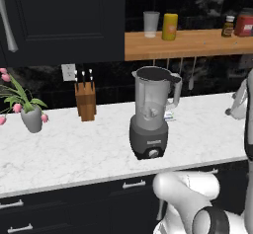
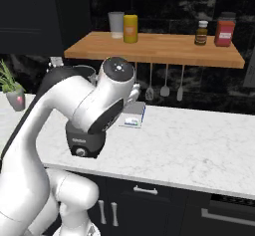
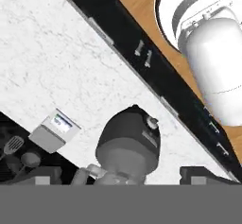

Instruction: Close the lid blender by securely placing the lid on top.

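The blender [image 1: 149, 124] stands mid-counter, a clear greyish jar with a side handle on a dark grey base. A black round lid [image 1: 154, 74] appears to lie across the jar's mouth. In the hand view I look down on the blender's base, with its front knob [image 3: 152, 122] showing. My gripper [image 3: 123, 176] hangs close to the blender, open, its fingertips [image 3: 42, 176] spread wide with nothing between them. In the right base view my arm hides the jar, and the blender base [image 2: 82, 143] shows under it.
A knife block [image 1: 85, 101] and a flower vase [image 1: 32, 118] stand left of the blender. A small white box [image 2: 133, 115] lies behind it. The wooden shelf [image 1: 197, 44] carries a clear cup [image 1: 151, 24], a yellow cup [image 1: 169, 26] and jars [image 2: 224, 30]. Utensils [image 2: 165, 83] hang below.
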Robot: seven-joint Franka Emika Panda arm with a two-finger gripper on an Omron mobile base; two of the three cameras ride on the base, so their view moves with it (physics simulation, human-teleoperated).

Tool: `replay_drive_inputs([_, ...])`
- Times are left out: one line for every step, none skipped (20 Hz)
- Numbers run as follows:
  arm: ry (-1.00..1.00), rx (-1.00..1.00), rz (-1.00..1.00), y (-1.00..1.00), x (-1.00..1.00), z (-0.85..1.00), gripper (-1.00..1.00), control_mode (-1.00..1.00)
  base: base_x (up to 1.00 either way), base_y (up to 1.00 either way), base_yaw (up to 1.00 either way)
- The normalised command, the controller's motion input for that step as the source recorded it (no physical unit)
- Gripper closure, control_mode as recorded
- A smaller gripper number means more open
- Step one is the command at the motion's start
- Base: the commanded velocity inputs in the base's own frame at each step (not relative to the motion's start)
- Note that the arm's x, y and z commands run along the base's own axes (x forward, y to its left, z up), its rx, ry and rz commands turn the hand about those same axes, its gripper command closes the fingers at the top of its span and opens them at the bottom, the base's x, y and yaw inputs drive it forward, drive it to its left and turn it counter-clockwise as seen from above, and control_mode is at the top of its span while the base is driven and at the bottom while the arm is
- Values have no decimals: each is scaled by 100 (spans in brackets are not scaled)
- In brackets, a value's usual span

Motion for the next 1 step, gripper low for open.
replay_drive_inputs([-46, 14, 3, -53, 0, -51, -100, -100, 0, 0, 0])
